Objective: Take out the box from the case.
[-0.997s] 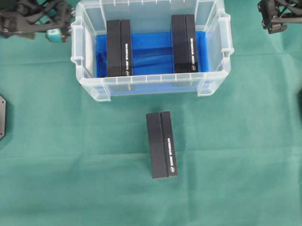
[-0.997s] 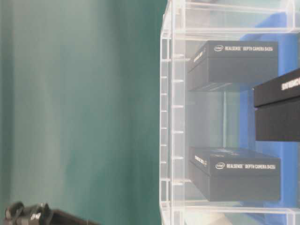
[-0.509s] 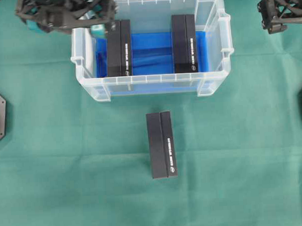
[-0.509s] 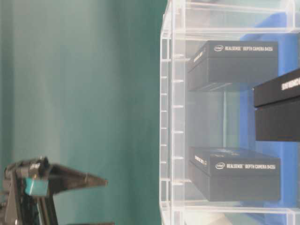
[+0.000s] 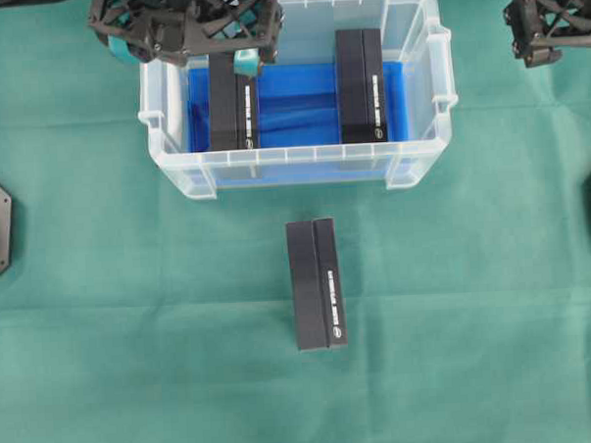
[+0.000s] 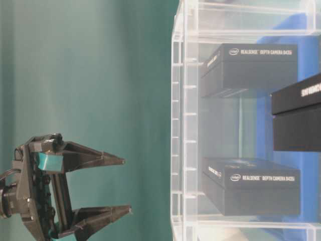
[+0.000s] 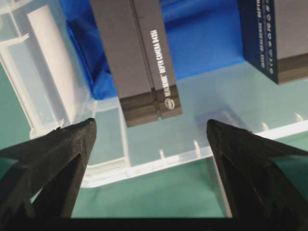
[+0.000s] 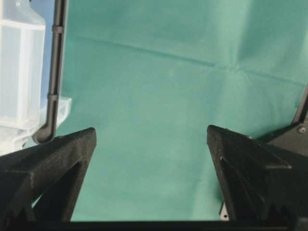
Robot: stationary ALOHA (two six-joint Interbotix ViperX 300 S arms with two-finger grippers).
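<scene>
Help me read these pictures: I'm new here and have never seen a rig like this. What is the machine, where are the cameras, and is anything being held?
These are two robot arms working over a green cloth. One camera looks straight down, one sits at table level, turned sideways, and one rides on each wrist. The left gripper hangs over the near-left box inside the clear plastic case; its jaws stand wide open and hold nothing. A second box lies in the case, and a third box lies out on the cloth. The right gripper waits off to the side over bare cloth, open and empty.
</scene>
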